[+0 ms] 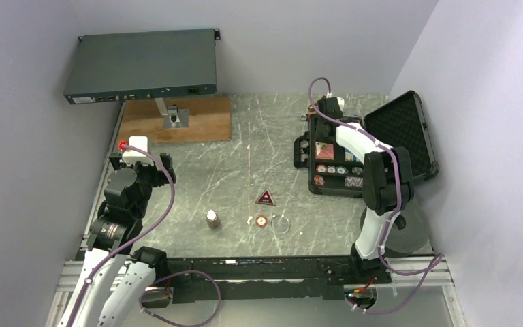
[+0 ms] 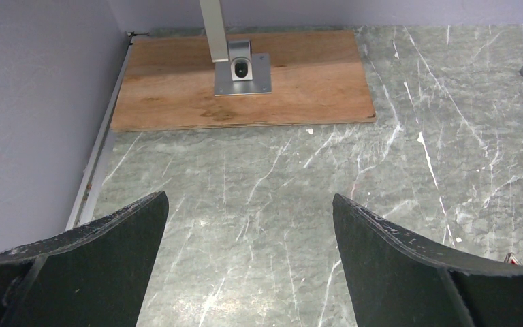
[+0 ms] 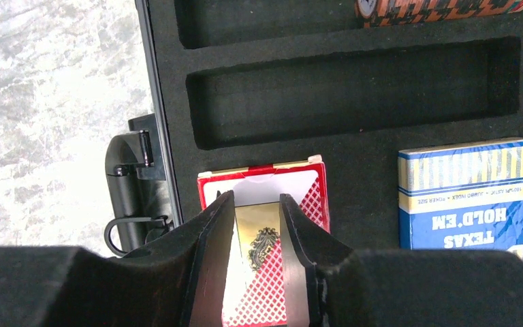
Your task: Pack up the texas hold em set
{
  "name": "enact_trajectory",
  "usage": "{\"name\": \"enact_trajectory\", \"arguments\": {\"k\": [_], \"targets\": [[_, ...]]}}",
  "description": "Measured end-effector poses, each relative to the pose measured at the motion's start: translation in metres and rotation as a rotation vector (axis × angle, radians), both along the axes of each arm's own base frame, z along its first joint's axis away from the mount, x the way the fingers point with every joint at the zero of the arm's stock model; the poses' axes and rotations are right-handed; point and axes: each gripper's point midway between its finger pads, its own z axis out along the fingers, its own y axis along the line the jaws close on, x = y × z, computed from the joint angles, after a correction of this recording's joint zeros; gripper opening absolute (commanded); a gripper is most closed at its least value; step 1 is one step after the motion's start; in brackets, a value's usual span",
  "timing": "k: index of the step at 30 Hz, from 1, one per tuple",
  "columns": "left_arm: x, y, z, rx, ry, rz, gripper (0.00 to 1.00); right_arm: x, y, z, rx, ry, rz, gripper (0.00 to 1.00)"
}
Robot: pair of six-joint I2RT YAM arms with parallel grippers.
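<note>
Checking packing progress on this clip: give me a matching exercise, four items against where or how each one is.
1 red deck
2 blue deck
3 triangle piece
4 left hand

A on the table
B open, empty
C in the case, under the right hand
D in the case, untouched

Pairs: 1-C, 2-D, 3-A, 4-B

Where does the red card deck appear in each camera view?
Top external: the red card deck lies midway down the left side of the open case.
Left wrist: not in it.
Right wrist: bottom centre, partly under the right gripper.
Shared landmark: the case handle, left of the deck in both those views.
</note>
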Motion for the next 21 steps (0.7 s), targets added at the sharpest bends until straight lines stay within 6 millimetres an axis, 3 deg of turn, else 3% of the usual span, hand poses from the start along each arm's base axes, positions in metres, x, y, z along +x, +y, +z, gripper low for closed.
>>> {"name": "enact_trajectory", "arguments": {"k": [11,17,21], "targets": [[0.000,0.000,0.000,0.000,0.000,0.000,0.97,-0.017,0.013,0.020,0.039,0.001,0.042,0.34],[0.000,0.000,0.000,0.000,0.000,0.000,0.97,-0.035,0.016,0.003,0.043,0.051,0.053,0.34],[0.000,0.000,0.000,0.000,0.000,0.000,0.97,-0.034,0.016,-0.001,0.043,0.050,0.050,0.34]]}}
